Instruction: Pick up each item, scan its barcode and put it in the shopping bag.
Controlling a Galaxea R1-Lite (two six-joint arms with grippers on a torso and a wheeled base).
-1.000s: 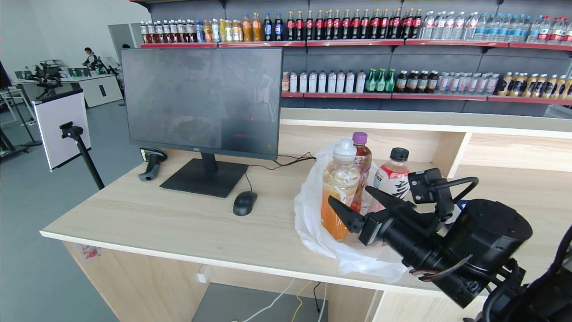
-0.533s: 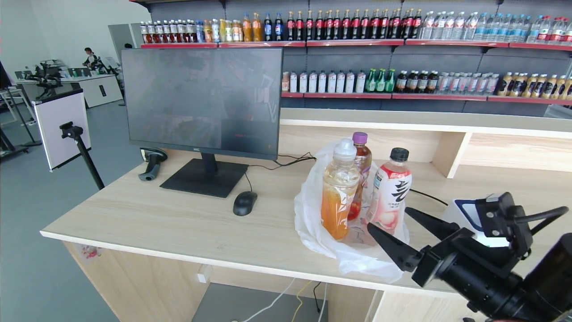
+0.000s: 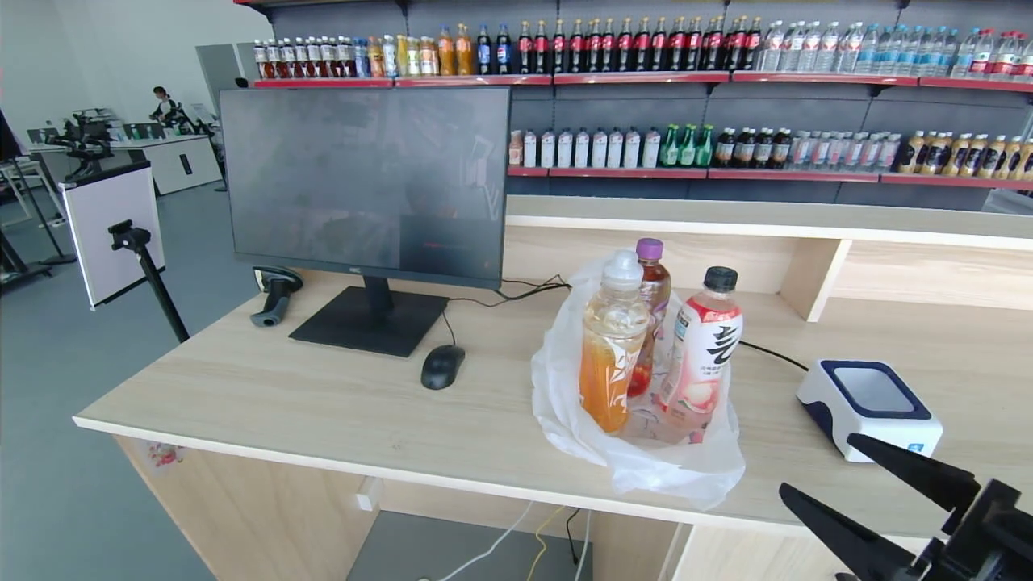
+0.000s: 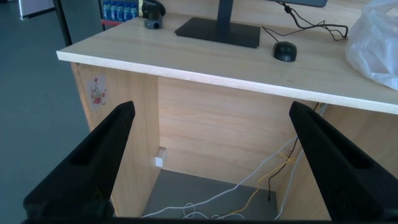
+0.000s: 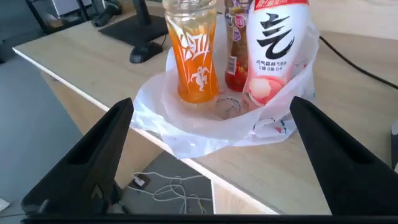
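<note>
Right end effector (image 3: 817,464) withdrew; bag (image 3: 646,472) holds three bottles (image 3: 613,347).

Bench (image 3: 282,395) pale wood-grain, matt and smooth; bag (image 3: 565,424) thin whitish see-through plastic, crinkled, slightly glossy; bottles (image 3: 611,355) clear shiny plastic with glossy labels; scanner (image 3: 867,407) smooth white-and-navy plastic; monitor (image 3: 367,181) screen matt dark; mouse (image 3: 442,365) black plastic.

Dark wall shelves (image 3: 646,77) of bottled drinks rise behind a pale wooden counter (image 3: 323,403) on grey floor (image 3: 48,452).
</note>
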